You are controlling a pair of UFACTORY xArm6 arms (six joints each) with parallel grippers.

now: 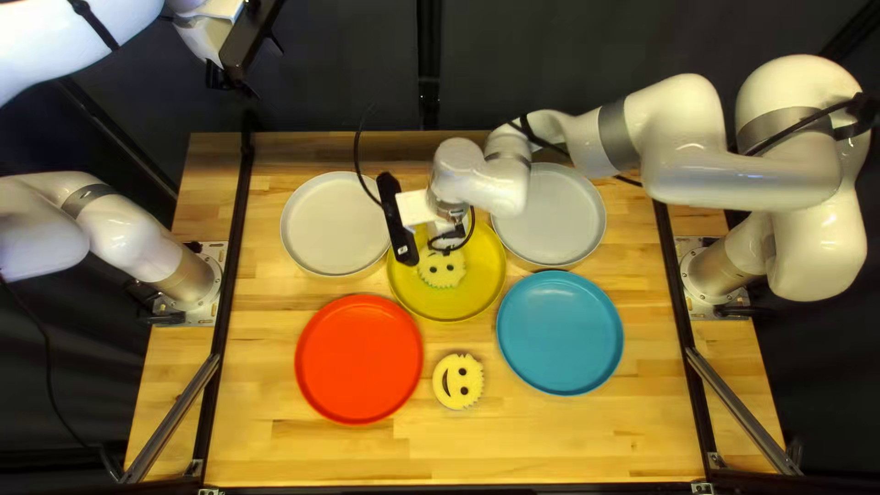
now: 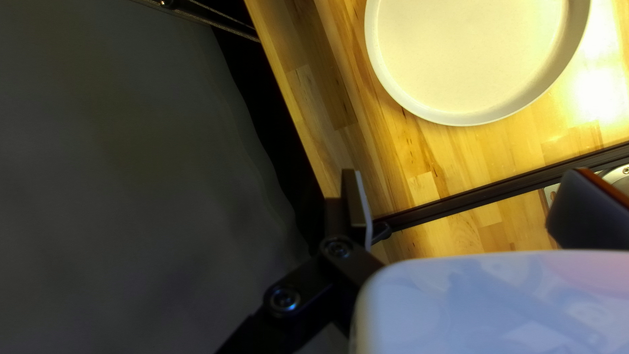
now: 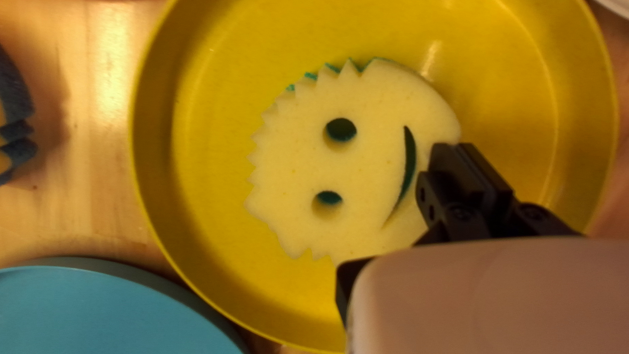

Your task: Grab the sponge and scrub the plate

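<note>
My right gripper (image 1: 445, 246), fingers clenched, is gripping the sponge (image 1: 441, 270) in the yellow plate (image 1: 446, 308); my left gripper (image 1: 234, 84), fingers spread, is hanging at far left

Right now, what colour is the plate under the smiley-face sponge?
The plate is yellow; the right wrist view shows it best.

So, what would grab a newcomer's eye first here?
Probably the smiling sponge held in the yellow plate. Next, the bulky white arm reaching over it from the right of the top left view, then the bright red plate and blue plate, with another smiley sponge between them.
</note>
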